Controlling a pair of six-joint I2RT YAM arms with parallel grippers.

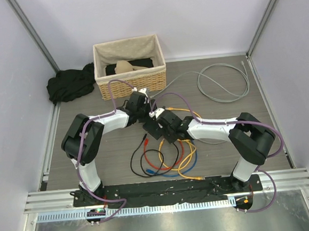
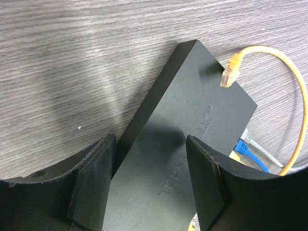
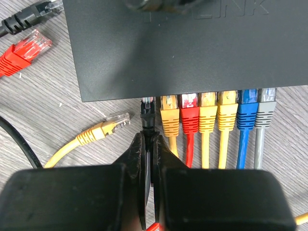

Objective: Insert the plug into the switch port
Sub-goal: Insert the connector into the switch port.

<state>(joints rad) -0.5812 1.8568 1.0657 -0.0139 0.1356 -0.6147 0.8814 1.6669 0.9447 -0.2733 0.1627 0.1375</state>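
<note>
Right gripper [image 3: 149, 144] lower centre of frame, jaws pinched on black plug [image 3: 147, 111] at switch [image 3: 192, 48] leftmost port. Left gripper [image 2: 149, 173] straddles switch, jaws wide. Embossed lettering on top, partly legible "LINK".

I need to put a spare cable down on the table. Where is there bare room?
Bare wood lies between the wicker basket and the grey cable loop, and along the left edge below the black cloth. It is crowded around the switch, the two grippers and the coloured cables near the arm bases.
</note>
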